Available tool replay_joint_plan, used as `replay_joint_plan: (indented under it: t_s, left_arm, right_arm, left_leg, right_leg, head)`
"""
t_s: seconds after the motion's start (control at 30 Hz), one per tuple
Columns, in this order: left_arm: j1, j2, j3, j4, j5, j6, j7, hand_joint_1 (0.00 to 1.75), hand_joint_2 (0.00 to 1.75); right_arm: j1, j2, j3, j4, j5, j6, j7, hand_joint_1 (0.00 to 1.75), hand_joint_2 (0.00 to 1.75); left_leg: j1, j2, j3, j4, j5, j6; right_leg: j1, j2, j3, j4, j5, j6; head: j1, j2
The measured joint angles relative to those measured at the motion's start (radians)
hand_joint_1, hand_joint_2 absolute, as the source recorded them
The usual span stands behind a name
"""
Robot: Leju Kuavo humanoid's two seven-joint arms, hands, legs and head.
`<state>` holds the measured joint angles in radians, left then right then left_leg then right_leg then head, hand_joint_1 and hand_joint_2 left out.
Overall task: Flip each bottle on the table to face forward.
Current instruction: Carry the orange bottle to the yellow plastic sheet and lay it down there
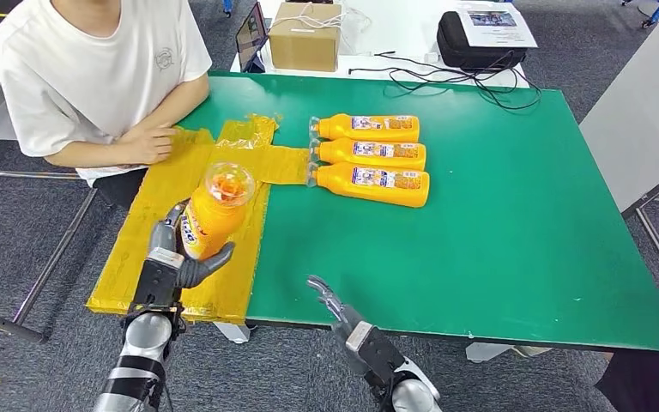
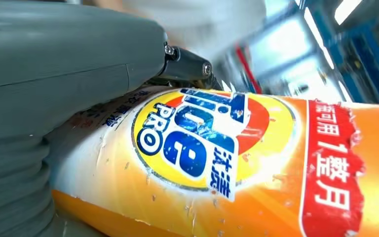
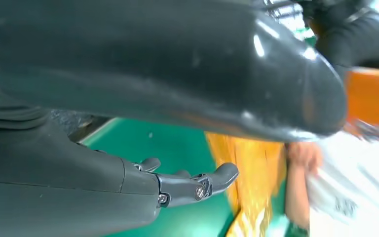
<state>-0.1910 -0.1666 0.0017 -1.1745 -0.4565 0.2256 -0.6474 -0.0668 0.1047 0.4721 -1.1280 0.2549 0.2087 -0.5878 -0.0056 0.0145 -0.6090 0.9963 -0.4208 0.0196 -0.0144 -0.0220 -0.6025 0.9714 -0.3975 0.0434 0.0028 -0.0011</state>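
Observation:
My left hand (image 1: 180, 257) grips an orange detergent bottle (image 1: 213, 215), lifted above the yellow sheet (image 1: 159, 232) with its clear cap toward me. Up close, the held bottle (image 2: 256, 168) shows its blue and yellow label, with my left hand (image 2: 54, 98) wrapped around it. Three more orange bottles lie side by side on the green table (image 1: 498, 232): the far one (image 1: 367, 128), the middle one (image 1: 371, 154) and the near one (image 1: 371, 183), caps pointing left. My right hand (image 1: 330, 300) hovers at the table's front edge, fingers (image 3: 197, 182) apart, holding nothing.
A person in a white shirt (image 1: 94, 69) sits at the far left with a forearm (image 1: 129, 146) resting on the yellow sheet. A cardboard box (image 1: 305, 36), a black case (image 1: 480, 39) and cables (image 1: 446, 77) lie beyond the table's far edge.

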Motion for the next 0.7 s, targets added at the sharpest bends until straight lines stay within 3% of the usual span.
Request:
replay_joint_plan:
  t_s: [0.27,0.43,0.57,0.7]
  left_arm:
    - [-0.083,0.043,0.012,0.182,-0.213,0.225,-0.002,1.75,1.75]
    - [-0.184,0.069,0.0,0.386,-0.376,0.34,0.061,1.75,1.75]
    - [-0.27,0.108,-0.032,0.548,-0.513,0.35,0.156,1.75,1.75]
    - [-0.311,0.154,-0.078,0.66,-0.613,0.283,0.179,1.75,1.75]
  right_arm:
    - [0.01,0.001,-0.05,-0.031,0.003,0.01,-0.013,0.0,0.0]
    - [-0.023,0.013,-0.049,-0.016,0.002,0.026,-0.034,0.0,0.0]
    - [-0.048,0.024,-0.042,-0.001,-0.004,0.037,-0.046,0.0,0.0]
    - [-0.058,0.029,-0.038,0.01,-0.01,0.045,-0.056,0.0,0.0]
  left_leg:
    - [0.0,0.0,0.0,0.0,0.0,0.0]
    - [0.0,0.0,0.0,0.0,0.001,0.0]
    - [0.0,0.0,0.0,0.0,0.001,-0.001]
    - [0.0,0.0,0.0,0.0,0.001,-0.001]
  right_leg:
    - [0.0,0.0,0.0,0.0,0.0,0.0]
    - [0.0,0.0,0.0,0.0,0.0,0.0]
    - [0.0,0.0,0.0,0.001,0.0,0.0]
    - [0.0,0.0,0.0,0.001,0.0,0.0]
  head:
    - [0.0,0.0]
    - [0.0,0.0]
    - [0.0,0.0]
    - [0.0,0.0]
